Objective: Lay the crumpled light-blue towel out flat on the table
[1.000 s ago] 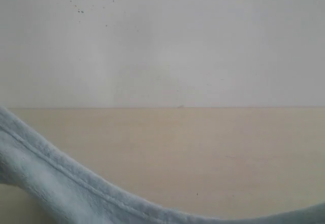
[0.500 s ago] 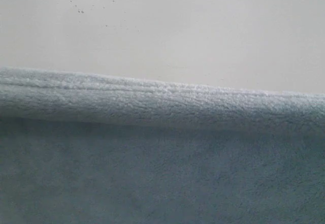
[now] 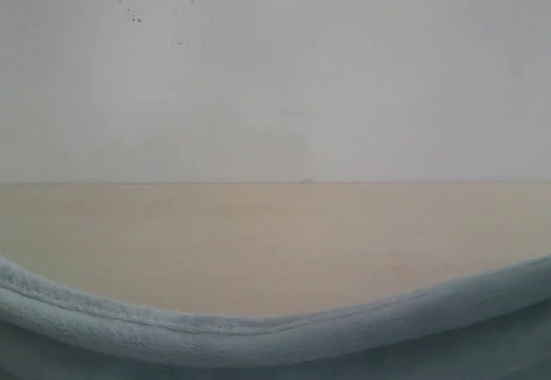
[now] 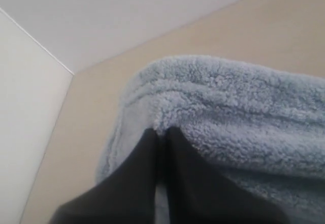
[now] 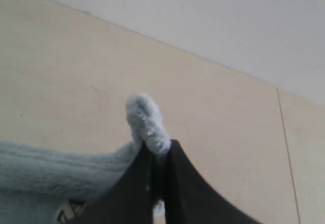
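Note:
The light-blue towel (image 3: 258, 341) hangs right in front of the exterior camera, its hemmed edge sagging in a curve across the bottom of that view. Neither gripper shows there. In the left wrist view my left gripper (image 4: 162, 132) is shut on a bunched fold of the towel (image 4: 228, 112), which spreads away over the table (image 4: 101, 102). In the right wrist view my right gripper (image 5: 160, 150) is shut on a corner of the towel (image 5: 144, 120); a fluffy tip sticks out past the fingertips and the rest (image 5: 45, 170) trails off to one side, above the table (image 5: 76, 71).
The beige table (image 3: 275, 242) runs back to a white wall (image 3: 275, 70). A white side wall (image 4: 25, 107) meets the table near the left gripper. A thin seam (image 5: 287, 153) crosses the tabletop near the right gripper.
The towel's edge rose to cover most of the exterior view half a second ago, then dropped back down; it now sags low and even across the bottom.

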Controlling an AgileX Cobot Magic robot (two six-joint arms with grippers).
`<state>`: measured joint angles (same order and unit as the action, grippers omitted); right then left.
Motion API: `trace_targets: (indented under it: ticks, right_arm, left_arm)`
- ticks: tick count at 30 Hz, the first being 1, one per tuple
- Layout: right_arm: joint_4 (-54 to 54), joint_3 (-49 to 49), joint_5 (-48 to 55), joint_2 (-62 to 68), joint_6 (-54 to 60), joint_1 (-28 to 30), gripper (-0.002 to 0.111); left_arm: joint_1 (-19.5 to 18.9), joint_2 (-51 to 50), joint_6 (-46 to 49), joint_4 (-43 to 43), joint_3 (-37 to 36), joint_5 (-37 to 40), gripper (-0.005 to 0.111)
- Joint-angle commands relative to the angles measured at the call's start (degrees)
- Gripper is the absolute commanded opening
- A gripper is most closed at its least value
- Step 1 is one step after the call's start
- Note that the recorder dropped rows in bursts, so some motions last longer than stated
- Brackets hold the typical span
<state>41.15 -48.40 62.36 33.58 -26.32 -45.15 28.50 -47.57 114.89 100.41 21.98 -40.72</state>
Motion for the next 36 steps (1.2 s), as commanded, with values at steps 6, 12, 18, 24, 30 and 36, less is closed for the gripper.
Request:
trace_targets:
  ticks: [6, 12, 18, 24, 30, 36]
  right_arm:
    - [10.9, 6.5, -14.3, 17.7, -15.6, 1.9, 0.000]
    - [3.9, 7.1, -31.4, 27.8, -15.3, 16.7, 0.000]
    - [-16.1, 7.1, -42.4, 35.8, 4.3, 30.8, 0.000]
    - [-22.0, 4.6, -45.7, 43.7, 13.4, 34.3, 0.000]
    - [-22.9, -0.3, -46.4, 47.1, 13.5, 34.3, 0.000]
    - [-23.5, -0.4, -46.6, 42.1, 13.3, 34.3, 0.000]
  left_arm:
    - [0.1, -11.2, -1.4, -0.5, 3.2, -0.3, 0.004]
    - [0.1, -12.2, -1.4, -0.5, 3.2, -0.3, 0.004]
    - [0.1, -12.8, -4.7, -0.5, 3.2, 2.2, 0.004]
    - [0.1, -18.9, -8.9, -0.8, 3.3, 1.9, 0.004]
    - [0.1, -23.3, -18.1, -5.4, 3.3, 0.9, 0.004]
    - [0.1, -19.4, -20.2, -7.0, 3.3, -4.5, 0.004]
